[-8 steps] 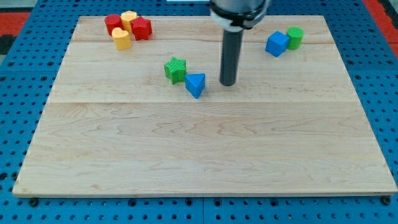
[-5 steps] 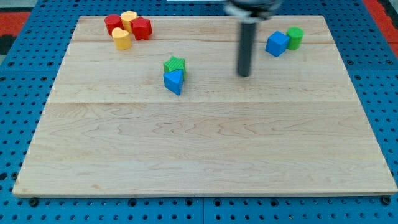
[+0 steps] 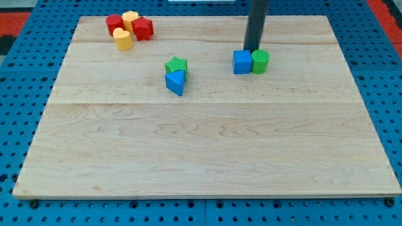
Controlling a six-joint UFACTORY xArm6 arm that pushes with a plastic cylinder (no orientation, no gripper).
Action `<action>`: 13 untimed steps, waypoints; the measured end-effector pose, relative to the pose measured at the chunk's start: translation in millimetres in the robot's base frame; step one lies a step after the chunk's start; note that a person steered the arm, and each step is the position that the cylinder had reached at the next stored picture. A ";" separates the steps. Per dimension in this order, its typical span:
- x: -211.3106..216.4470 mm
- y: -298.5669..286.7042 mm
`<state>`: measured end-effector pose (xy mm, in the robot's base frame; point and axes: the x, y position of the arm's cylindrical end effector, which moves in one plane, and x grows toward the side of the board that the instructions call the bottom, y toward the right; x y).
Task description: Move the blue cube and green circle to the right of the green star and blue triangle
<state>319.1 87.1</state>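
Note:
The blue cube [image 3: 242, 62] and the green circle [image 3: 260, 61] sit side by side, touching, right of the board's middle near the view's top. My tip [image 3: 253, 49] is just behind them, at the seam between the two. The green star [image 3: 176, 65] sits left of them with the blue triangle [image 3: 176, 81] touching its lower edge. The cube lies about a hand's width to the right of the star.
A cluster of two red blocks [image 3: 142, 28] [image 3: 114, 24] and two yellow blocks [image 3: 123, 39] [image 3: 130, 18] sits at the board's top left. The wooden board [image 3: 201, 150] lies on a blue pegboard surface.
The blue cube and green circle slid from the top right down and left toward the middle. My tip moved up and right, ending behind them. Earlier the blue triangle shifted left under the star.

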 end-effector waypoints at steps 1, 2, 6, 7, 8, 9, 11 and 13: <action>-11.7 26.8; 6.1 47.9; 45.5 -64.3; 33.2 -44.2; 8.7 -66.2; 7.8 -80.7; 34.0 -88.3; -24.8 -65.2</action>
